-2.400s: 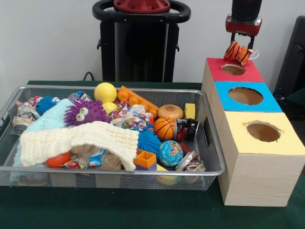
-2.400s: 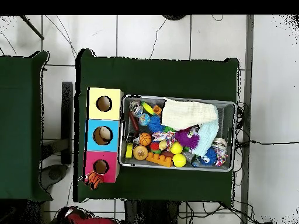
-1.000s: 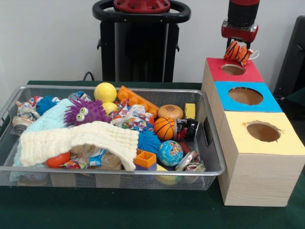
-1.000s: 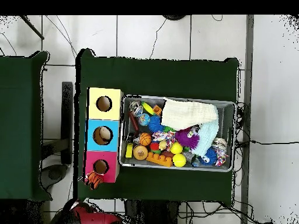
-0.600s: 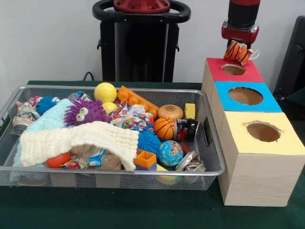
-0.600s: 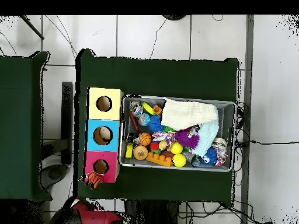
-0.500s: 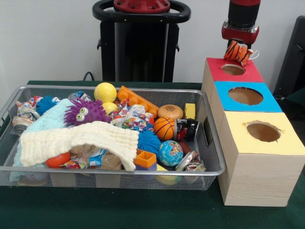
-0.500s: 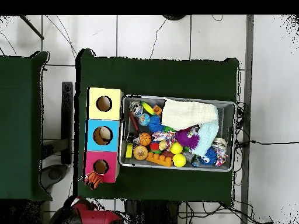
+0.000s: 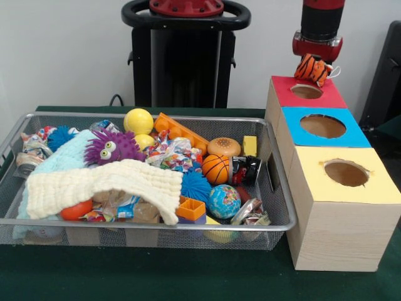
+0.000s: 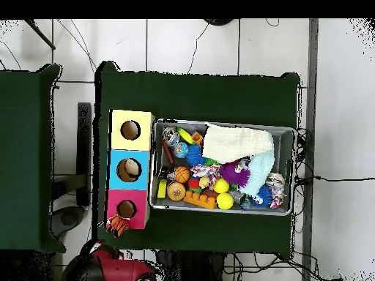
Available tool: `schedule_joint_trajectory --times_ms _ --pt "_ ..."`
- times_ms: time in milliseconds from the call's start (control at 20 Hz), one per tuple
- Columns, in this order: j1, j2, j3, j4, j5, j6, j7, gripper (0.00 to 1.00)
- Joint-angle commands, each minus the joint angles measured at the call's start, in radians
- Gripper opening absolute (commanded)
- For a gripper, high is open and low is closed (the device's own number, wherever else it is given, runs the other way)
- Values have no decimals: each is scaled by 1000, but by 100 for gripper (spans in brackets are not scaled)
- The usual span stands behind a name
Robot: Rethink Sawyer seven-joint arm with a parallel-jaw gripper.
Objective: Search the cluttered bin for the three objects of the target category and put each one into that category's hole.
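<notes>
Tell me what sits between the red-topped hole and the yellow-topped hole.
The blue-topped hole sits between the red-topped hole and the yellow-topped hole; both views show it.

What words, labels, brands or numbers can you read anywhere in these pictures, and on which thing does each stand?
None can be read.
Crumpled wrappers in the wire basket: printed, too blurred to read.
Dark can: markings too small to read.
Red, blue and yellow box tops: no lettering.

Black arm point(image 9: 321, 15); red collar
</notes>
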Motion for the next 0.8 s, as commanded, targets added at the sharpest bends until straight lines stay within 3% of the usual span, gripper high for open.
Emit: schedule_joint_trajectory --times_ms 50,350,800 --pt "-27 9 -7 -166 -13 59 73 100" --pt "-18 -2 -20 -172 -13 85 70 100" --pt "49 -78 -111 -244 2 279 78 100"
